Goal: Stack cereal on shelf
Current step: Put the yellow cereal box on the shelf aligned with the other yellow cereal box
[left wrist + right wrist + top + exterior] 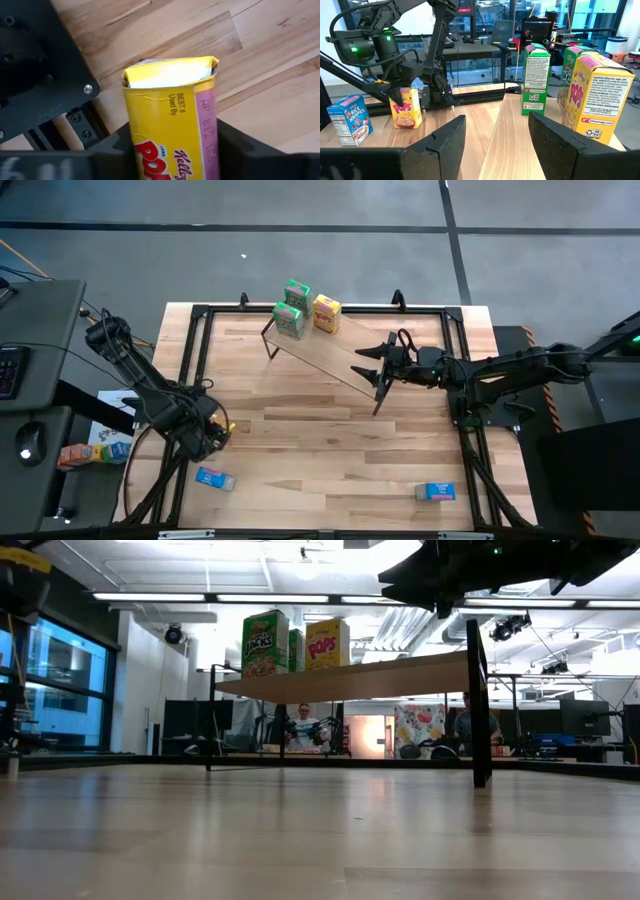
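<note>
My left gripper point(218, 430) is near the table's left edge, shut on a yellow cereal box point(172, 120), which also shows in the right wrist view as the yellow box point(406, 107). My right gripper point(385, 366) hovers open over the right end of the shelf point(330, 358); its fingers point(445, 142) touch nothing. Two green boxes point(297, 292) point(289, 320) and a second yellow box point(326, 313) stand upright on their bases at the shelf's far left end. Two blue boxes point(215, 478) point(435, 492) sit on the table near its near edge. My left gripper pinches the yellow box between its two fingers point(112, 152), one on each of two opposite sides point(207, 145). The box's flap end point(170, 72) sticks out beyond the fingertips. Whether the box touches the table, I cannot tell.
The shelf stands slantwise on thin black legs point(478, 710), its board point(350, 680) bare from the middle to the right end. The table's black frame point(40, 65) runs close by my left gripper. People sit in the room beyond point(303, 725).
</note>
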Controlling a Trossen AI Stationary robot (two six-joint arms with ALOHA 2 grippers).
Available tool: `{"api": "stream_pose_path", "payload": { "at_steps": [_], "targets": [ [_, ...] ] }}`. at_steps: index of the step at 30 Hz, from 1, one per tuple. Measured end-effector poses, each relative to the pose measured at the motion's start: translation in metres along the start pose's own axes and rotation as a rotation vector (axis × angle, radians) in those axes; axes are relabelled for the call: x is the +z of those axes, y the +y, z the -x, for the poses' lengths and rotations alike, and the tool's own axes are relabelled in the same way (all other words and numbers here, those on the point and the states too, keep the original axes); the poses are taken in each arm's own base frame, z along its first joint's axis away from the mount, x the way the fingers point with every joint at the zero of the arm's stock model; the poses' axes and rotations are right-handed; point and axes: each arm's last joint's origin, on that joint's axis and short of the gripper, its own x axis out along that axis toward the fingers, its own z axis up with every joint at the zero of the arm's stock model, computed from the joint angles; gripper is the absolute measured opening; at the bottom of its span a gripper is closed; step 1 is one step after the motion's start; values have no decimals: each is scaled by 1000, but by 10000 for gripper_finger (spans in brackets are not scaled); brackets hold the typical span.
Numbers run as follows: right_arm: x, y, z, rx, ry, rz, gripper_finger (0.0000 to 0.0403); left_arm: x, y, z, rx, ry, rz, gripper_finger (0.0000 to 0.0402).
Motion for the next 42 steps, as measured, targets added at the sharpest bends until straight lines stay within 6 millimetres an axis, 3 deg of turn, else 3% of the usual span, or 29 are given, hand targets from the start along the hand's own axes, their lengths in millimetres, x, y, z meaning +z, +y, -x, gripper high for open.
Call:
{"api": "stream_pose_path", "payload": {
  "at_steps": [6, 12, 20, 29, 36, 42],
  "targets": [
    [0, 0, 0, 0, 0, 0, 209, 6, -5, 8, -28, -13, -37, 101],
    [0, 0, 0, 0, -1, 0, 209, 27, -17, 45, -183, -120, -124, 103],
    [2, 0, 0, 0, -20, -5, 209, 72, -53, 114, -319, -333, -435, 100],
    [2, 0, 0, 0, -21, -5, 209, 142, -108, 162, -88, -633, -895, 100],
    [1, 0, 0, 0, -13, -3, 209, 205, -144, 166, 19, -657, -1083, 100],
    [-1, 0, 0, 1, 6, -22, 209, 243, -158, 139, 63, -549, -1307, 100]
  ]
}}
